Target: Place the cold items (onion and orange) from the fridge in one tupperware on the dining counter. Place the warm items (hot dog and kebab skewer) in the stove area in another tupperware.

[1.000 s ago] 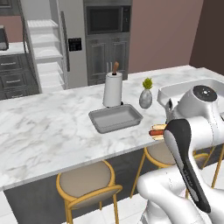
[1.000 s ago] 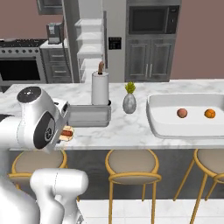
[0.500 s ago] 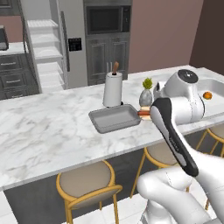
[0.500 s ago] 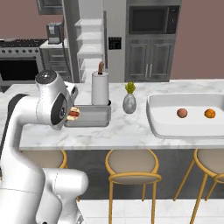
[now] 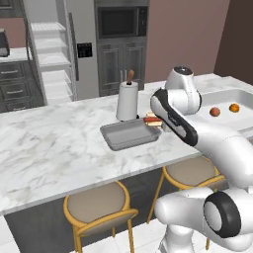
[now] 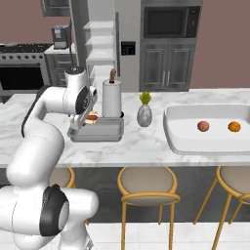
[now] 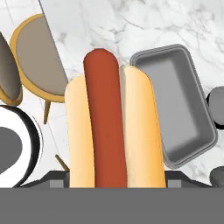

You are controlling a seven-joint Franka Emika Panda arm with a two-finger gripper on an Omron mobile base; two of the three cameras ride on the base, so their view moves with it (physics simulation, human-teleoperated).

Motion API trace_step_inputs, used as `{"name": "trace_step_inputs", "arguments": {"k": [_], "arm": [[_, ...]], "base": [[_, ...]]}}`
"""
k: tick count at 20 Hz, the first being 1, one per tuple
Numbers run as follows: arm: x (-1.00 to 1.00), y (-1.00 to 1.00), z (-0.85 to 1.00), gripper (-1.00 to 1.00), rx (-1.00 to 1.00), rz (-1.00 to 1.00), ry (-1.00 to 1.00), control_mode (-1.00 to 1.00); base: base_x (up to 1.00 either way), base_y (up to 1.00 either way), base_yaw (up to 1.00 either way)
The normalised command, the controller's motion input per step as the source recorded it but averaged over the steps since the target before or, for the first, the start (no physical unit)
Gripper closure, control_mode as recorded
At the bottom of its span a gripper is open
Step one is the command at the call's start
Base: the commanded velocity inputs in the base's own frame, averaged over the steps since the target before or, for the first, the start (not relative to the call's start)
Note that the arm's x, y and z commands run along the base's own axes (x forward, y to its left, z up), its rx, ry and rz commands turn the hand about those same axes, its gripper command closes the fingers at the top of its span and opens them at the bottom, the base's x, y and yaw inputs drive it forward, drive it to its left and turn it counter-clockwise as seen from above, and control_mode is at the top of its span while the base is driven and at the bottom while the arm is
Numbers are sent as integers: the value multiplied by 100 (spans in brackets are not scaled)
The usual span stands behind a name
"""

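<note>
The gripper [image 5: 159,121] was clamped on the hot dog [image 5: 152,120], holding it off the side of the grey tupperware [image 5: 129,134] away from the paper towel roll [image 5: 127,102], well above the counter rather than over the middle. My read: to do this drop well, the arm should carry the hot dog over the tupperware's floor and line its length up with the tray's long side before letting go, otherwise one end could catch the rim and tip out onto the tabletop [image 5: 54,148].

Taking the tupperware as the anchor and going left to right in the right base view: the gripper [image 6: 86,119] and hot dog [image 6: 91,116] appeared over its left part, the paper towel roll [image 6: 112,98] just behind it, a small vase [image 6: 144,115] beside it to the right, then the white tupperware [image 6: 180,141] well apart, with the onion [image 6: 203,126] and orange [image 6: 234,127] already inside.

The hand view gave what the base views couldn't: the hot dog [image 7: 114,135] up close, sausage in bun, with the grey tupperware [image 7: 183,109] empty and off to one side of it, not underneath.
</note>
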Motion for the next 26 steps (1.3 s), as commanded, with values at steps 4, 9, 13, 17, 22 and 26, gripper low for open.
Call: {"name": "trace_step_inputs", "arguments": {"k": [4,9,13,17,22,26], "arm": [[100,33,-72,100,0,2,0,-100],[84,18,-56,100,6,0,-12,-100],[49,0,-52,100,14,0,-30,-100],[54,0,-46,100,10,0,-15,-100],[91,1,-9,100,-12,0,35,-100],[100,1,0,100,-24,0,61,-100]], "base": [[0,0,0],[0,0,0],[0,0,0],[0,0,0],[0,0,0],[0,0,0]]}}
